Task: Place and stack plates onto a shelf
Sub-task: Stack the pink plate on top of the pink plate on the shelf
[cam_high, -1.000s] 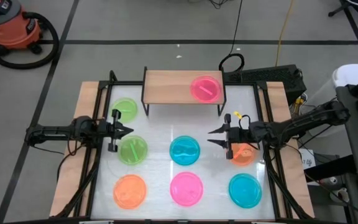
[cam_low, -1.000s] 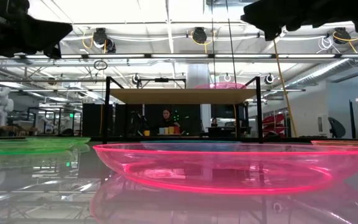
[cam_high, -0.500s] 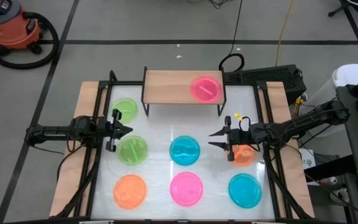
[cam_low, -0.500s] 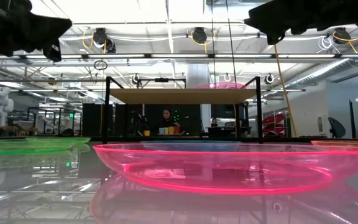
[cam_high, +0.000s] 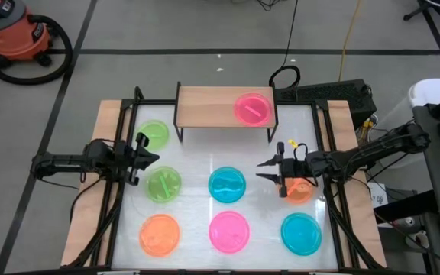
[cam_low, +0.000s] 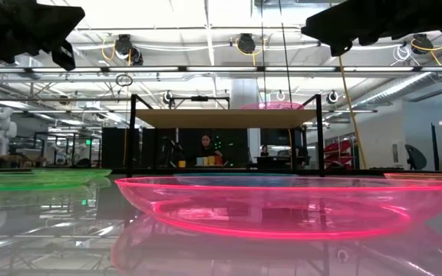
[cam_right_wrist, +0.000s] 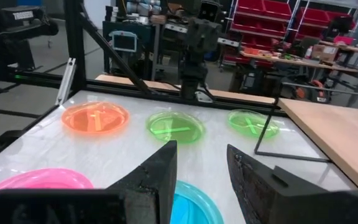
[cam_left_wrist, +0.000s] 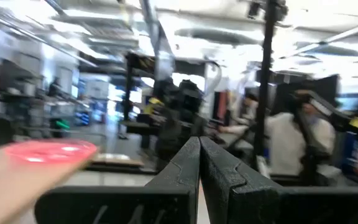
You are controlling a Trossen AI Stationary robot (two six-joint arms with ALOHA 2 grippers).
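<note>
Both grippers hang empty above the table: the left gripper has its fingers pressed together, as its wrist view shows, and sits between the two green plates on its side, while the right gripper holds its fingers parted with nothing between them, just inboard of an orange plate that its arm partly covers. By my reading the job has barely begun. One pink plate lies on the right end of the shelf at the far edge, and seven plates remain on the table. Counting from the near edge outward: an orange plate, a pink plate and a blue plate in the front row; then a green plate, a blue plate and the orange one under the right arm; then a second green plate beside the shelf's left legs. That makes two each of green, pink, orange and blue, eight in all. No stacking has happened yet, so seven placements are left.
</note>
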